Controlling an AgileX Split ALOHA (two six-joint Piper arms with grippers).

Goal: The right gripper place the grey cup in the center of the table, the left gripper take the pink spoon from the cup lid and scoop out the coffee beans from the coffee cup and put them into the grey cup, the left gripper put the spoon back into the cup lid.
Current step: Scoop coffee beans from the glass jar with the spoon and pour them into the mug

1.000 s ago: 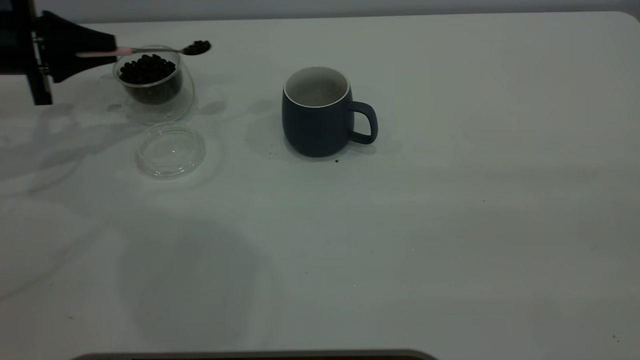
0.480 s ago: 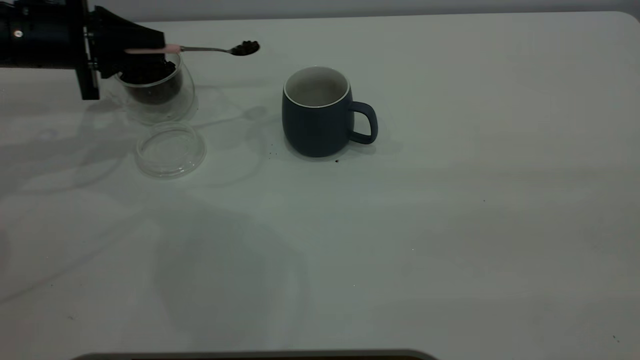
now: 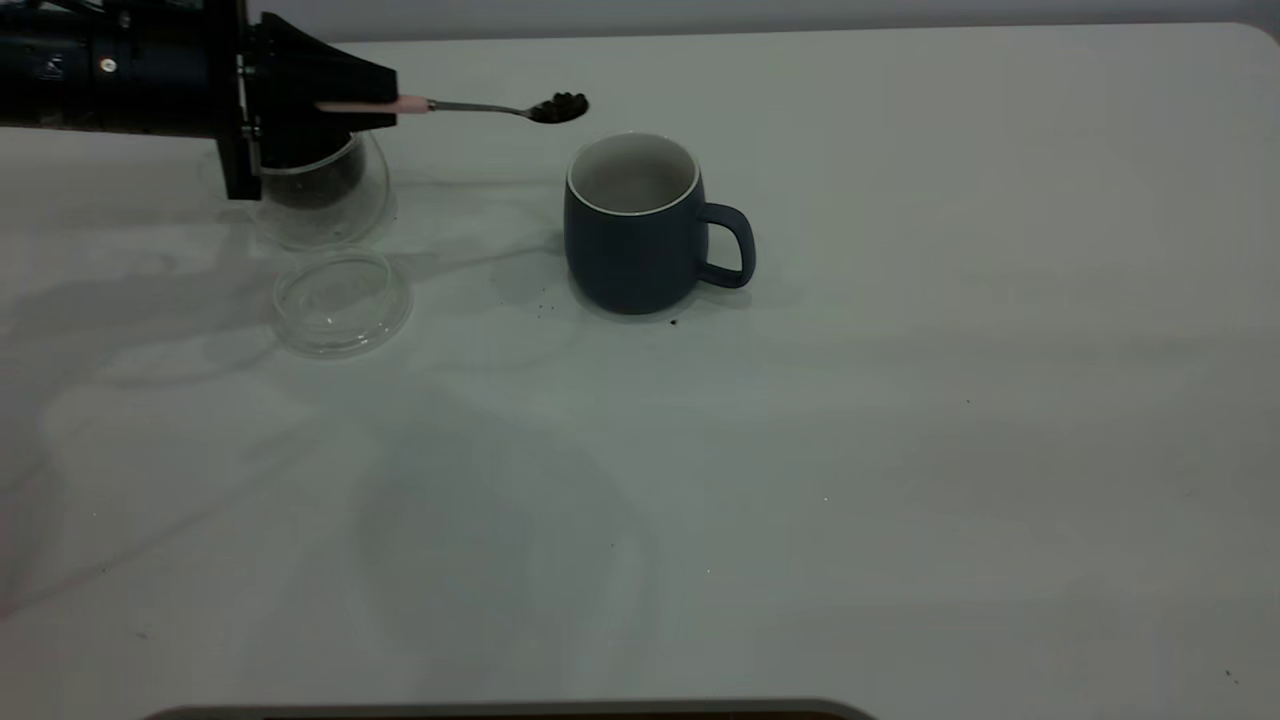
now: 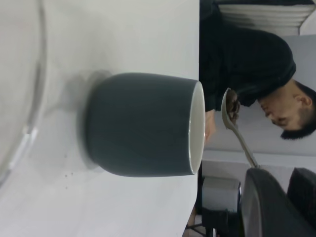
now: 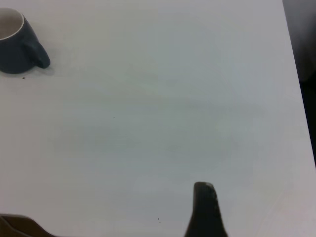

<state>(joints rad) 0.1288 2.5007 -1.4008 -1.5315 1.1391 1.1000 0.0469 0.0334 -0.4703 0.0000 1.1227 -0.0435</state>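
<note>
My left gripper (image 3: 385, 100) is shut on the pale pink handle of the pink spoon (image 3: 470, 106) and holds it level above the table (image 3: 900, 450). The spoon's bowl carries coffee beans (image 3: 562, 105) just left of and above the rim of the grey cup (image 3: 630, 245), which stands upright and looks empty. The left wrist view shows the grey cup (image 4: 143, 123), the spoon (image 4: 232, 118) and my gripper (image 4: 286, 197). The glass coffee cup (image 3: 325, 195) with beans stands partly behind my gripper. The cup lid (image 3: 342, 302) lies empty in front of it. The right gripper (image 5: 205, 207) hovers far from the cup (image 5: 15, 44).
A person in black (image 4: 256, 64) stands beyond the table's far edge. A few dark crumbs (image 3: 673, 321) lie by the grey cup's base. The right half and front of the table are bare white surface.
My left gripper has moved right with the loaded spoon, from above the glass cup to beside the grey cup's rim. The cups and lid have not moved.
</note>
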